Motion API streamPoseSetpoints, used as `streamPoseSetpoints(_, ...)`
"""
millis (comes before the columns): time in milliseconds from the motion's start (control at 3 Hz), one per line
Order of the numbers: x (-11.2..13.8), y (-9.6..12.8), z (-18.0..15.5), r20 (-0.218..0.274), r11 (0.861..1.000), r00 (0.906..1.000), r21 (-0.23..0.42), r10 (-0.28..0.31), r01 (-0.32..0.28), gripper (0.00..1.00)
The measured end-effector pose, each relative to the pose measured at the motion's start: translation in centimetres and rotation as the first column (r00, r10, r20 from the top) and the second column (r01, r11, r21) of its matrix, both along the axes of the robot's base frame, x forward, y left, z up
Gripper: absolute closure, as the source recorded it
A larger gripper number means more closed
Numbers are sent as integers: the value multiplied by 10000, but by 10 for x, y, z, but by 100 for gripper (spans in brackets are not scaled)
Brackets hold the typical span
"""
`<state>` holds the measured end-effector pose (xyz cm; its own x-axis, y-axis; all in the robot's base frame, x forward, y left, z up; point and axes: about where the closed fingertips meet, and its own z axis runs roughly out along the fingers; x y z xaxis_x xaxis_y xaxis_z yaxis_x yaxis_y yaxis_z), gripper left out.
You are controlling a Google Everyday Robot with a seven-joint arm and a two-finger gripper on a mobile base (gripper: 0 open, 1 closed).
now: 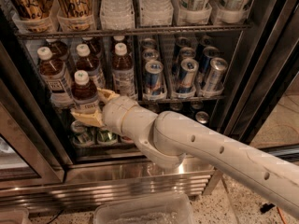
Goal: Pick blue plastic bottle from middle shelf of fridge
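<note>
Your gripper (96, 107) is inside the fridge (261, 55), at the front left of the middle shelf (205, 98). Its two tan fingers (88, 118) sit on both sides of the bottle (84, 90), down low on its body. The jaws look closed just as wide as the bottle and seem to hold it. Nothing else is in them.

The bottle stands upright at the front of the shelf, just ahead of the other bottles (122, 69) like it. So you look to be at the grab step, with the pull-out not done yet.

Next, I think you need to lift a tiny bit and pull straight back toward the open door. Go slowly. The twin bottles are just behind and beside it, and the cans (153, 78) stand to the right, so a sideways swing could knock them.

The bottle is smooth, clear plastic. It is round, with a white screw cap, dark brown drink and a pale paper label. Smooth plastic can slip, so keep the squeeze firm. The shelf is thin dark wire. The cans are shiny metal, blue and silver. The arm (210, 148) is a fat, smooth, cream tube with little holes.
</note>
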<state>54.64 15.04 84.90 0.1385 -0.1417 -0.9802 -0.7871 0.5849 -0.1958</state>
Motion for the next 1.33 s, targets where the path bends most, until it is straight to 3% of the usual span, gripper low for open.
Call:
streamPoseSetpoints(1000, -7, -4, 12, -225, 9880, 9907, -739, 1345, -1359, 100)
streamPoseSetpoints(1333, -8, -4, 1, -232, 9874, 9902, -747, 1379, -1393, 100)
